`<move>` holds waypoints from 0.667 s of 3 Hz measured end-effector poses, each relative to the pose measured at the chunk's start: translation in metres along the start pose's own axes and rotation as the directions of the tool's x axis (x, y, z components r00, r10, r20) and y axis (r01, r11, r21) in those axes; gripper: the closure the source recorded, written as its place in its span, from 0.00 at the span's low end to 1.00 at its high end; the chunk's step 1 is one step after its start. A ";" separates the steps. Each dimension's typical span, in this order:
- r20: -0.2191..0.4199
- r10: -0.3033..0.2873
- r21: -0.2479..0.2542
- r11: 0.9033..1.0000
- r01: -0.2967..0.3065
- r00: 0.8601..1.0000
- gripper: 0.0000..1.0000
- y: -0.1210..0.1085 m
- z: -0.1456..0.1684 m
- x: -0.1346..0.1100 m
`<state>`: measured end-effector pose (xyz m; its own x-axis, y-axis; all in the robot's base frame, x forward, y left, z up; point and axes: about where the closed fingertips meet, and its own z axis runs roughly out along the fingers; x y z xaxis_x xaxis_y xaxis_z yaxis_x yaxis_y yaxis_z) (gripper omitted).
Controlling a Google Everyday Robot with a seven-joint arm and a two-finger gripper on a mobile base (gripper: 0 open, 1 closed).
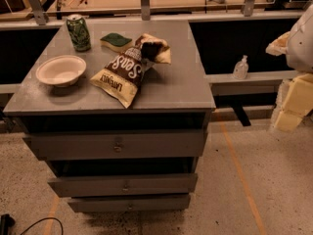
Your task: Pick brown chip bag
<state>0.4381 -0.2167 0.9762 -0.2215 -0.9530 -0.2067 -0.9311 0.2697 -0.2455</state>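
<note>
The brown chip bag (128,68) lies on the grey cabinet top (181,87), near the middle. It has a dark brown centre with big white lettering and cream-yellow ends, and its far end is crumpled. It lies diagonally, with its near end towards the front left. My arm's white and cream parts show at the right edge of the camera view. The gripper (289,106) hangs there, well to the right of the cabinet and far from the bag, holding nothing that I can see.
A white bowl (61,70) sits left of the bag, a green can (78,32) stands at the back left, and a green-topped yellow sponge (116,41) lies just behind the bag. A small clear bottle (240,68) stands on a ledge to the right. The cabinet has drawers below.
</note>
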 end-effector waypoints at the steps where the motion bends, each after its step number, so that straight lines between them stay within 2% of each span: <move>1: 0.000 0.000 0.000 1.000 0.000 1.000 0.00 0.000 0.000 0.000; 2: 0.117 0.020 0.006 1.000 -0.021 0.993 0.00 -0.010 0.011 -0.016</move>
<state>0.4542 -0.2029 0.9715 -0.2045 -0.9249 -0.3206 -0.9247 0.2900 -0.2467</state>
